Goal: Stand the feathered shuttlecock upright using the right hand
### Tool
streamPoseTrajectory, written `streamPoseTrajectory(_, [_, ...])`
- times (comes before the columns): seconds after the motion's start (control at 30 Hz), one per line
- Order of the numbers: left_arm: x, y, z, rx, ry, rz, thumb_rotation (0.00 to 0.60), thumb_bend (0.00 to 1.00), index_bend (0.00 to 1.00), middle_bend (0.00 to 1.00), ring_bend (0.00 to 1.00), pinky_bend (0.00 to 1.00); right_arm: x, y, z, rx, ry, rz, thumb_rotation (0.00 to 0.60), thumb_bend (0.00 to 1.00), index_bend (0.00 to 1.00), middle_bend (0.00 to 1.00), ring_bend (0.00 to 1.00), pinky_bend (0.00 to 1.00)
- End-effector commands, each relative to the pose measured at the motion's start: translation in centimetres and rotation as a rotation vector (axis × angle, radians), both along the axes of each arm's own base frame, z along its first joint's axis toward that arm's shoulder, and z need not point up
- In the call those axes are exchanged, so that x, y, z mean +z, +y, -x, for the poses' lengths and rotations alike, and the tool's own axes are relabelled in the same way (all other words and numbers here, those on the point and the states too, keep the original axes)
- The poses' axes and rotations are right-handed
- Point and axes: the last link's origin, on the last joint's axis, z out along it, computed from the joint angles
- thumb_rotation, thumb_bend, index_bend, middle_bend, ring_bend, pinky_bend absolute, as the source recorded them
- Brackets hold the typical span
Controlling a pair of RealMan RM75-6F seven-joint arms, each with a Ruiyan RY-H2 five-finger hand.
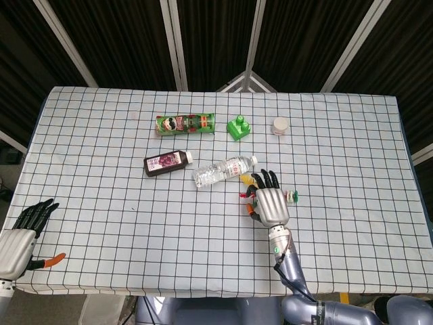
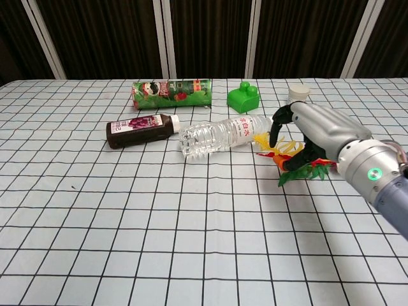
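Hovering my right hand (image 1: 271, 203) over the feathered shuttlecock (image 2: 299, 160), fingers half closed and curved down, gripping nothing. Shuttlecock lies on its side mid-tabletop (image 1: 135, 217), slightly toward the right edge, base (image 1: 292, 197) pointing right, feather tips near the water bottle (image 1: 223, 170). Juice bottle (image 1: 167, 162) sits left of that. My left hand (image 1: 20, 233) rests released at the near left corner.

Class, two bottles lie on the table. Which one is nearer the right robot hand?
The clear water bottle, lying beside the right robot hand; the dark juice bottle lies farther left.
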Motion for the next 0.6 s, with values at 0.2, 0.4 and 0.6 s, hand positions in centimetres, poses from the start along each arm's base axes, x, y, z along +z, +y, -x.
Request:
streamPoseTrajectory(0.2, [0.0, 0.2, 0.0, 0.008, -0.013, 0.009, 0.6, 0.0, 0.0, 0.0, 0.0, 0.0, -1.9, -0.9, -0.9, -0.011, -0.034, -0.003, 0.6, 0.42, 0.53, 0.2, 0.0, 0.0])
streamPoseTrajectory(0.4, [0.0, 0.2, 0.0, 0.008, -0.017, 0.014, 0.6, 0.0, 0.0, 0.0, 0.0, 0.0, -2.4, -1.3, -1.3, -0.009, -0.043, 0.007, 0.6, 0.42, 0.53, 0.2, 0.0, 0.0])
streamPoseTrajectory(0.6, [0.0, 0.2, -0.1, 0.01, -0.021, 0.019, 0.6, 0.0, 0.0, 0.0, 0.0, 0.0, -2.6, -1.7, -1.6, -0.005, -0.04, 0.015, 0.6, 0.42, 0.57, 0.22, 0.0, 0.0])
